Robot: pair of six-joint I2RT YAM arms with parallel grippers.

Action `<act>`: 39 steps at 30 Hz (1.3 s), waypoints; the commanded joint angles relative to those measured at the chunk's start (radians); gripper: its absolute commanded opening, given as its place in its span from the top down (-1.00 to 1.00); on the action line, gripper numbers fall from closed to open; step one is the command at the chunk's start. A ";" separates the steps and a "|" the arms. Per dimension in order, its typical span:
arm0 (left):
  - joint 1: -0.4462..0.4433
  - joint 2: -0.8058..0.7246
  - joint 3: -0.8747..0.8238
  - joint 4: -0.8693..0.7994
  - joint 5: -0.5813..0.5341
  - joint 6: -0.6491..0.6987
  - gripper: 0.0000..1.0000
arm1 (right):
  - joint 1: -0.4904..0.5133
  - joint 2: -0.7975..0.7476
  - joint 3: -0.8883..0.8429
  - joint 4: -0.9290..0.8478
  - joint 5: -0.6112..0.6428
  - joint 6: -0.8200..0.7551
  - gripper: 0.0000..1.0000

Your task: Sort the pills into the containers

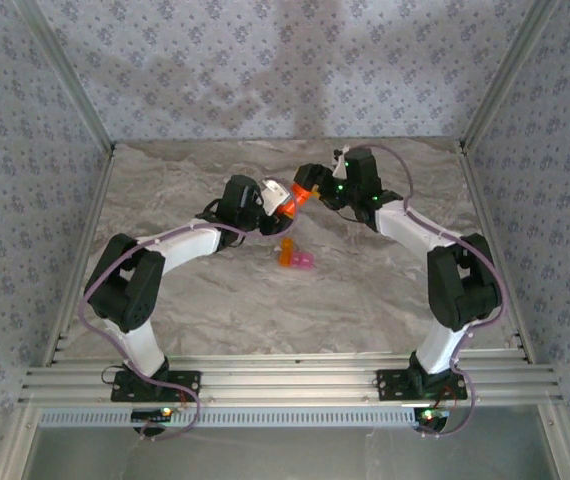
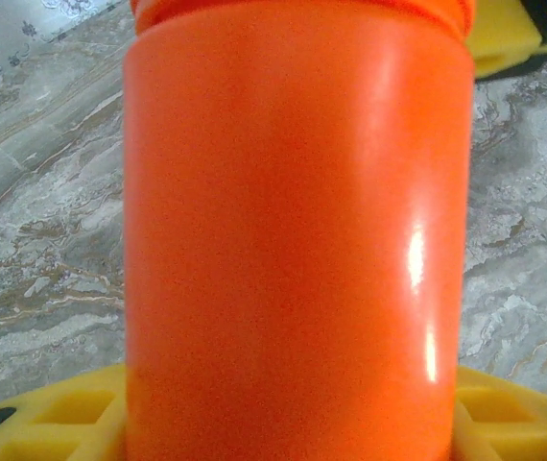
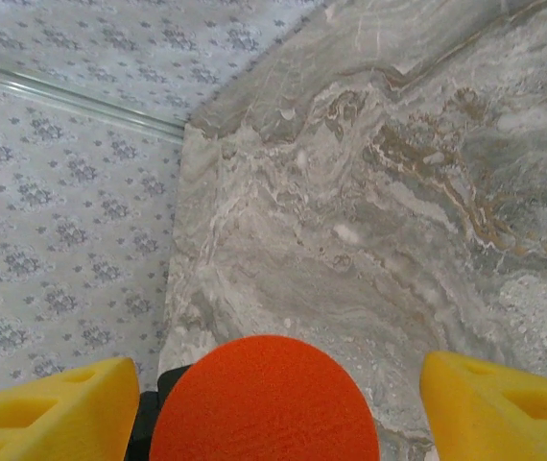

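Closest to the lens in the left wrist view is the orange bottle. Its glossy side runs from the top of the frame to the bottom. The yellow fingers of the left gripper press against it low on either side, so that gripper is closed on the bottle's body. In the top view the bottle hangs tilted above the grey marbled tabletop, between the two grippers.

The right gripper is at the bottle's far-right end. Its wrist view looks down on the round orange-red cap, with one yellow finger to the left of it and another to the right. The jaws stand wider than the cap. A strip of tabletop shows between the cap and the right-hand finger, so this gripper straddles the cap with its jaws parted and has no hold on it.

The containers sit on the tabletop just on the near side of the bottle, below it in the top view and clear of both grippers. They are a joined pair, the orange compartment on the left and the pink one on the right. Whether anything lies inside them is too small to tell.
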 commanded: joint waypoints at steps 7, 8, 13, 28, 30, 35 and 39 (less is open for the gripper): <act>-0.007 -0.030 0.021 0.002 -0.005 0.018 1.00 | 0.020 0.025 0.033 -0.001 -0.005 0.016 -0.19; -0.008 -0.030 0.021 0.003 -0.006 0.018 1.00 | 0.021 0.025 0.034 0.000 -0.010 0.015 -0.06; -0.007 -0.031 0.021 0.003 0.012 0.011 1.00 | 0.015 0.018 0.022 0.019 -0.018 -0.015 0.19; 0.078 -0.031 0.045 0.051 0.537 -0.182 1.00 | -0.136 0.071 0.039 0.228 -0.430 -0.458 0.13; 0.077 -0.031 0.045 0.045 0.539 -0.179 1.00 | -0.138 0.061 0.045 0.195 -0.430 -0.486 0.13; 0.076 -0.024 0.053 0.040 0.534 -0.181 1.00 | -0.134 0.054 0.045 0.178 -0.432 -0.485 0.15; 0.073 -0.027 0.049 0.041 0.495 -0.175 1.00 | -0.113 0.048 0.045 0.162 -0.419 -0.444 -0.40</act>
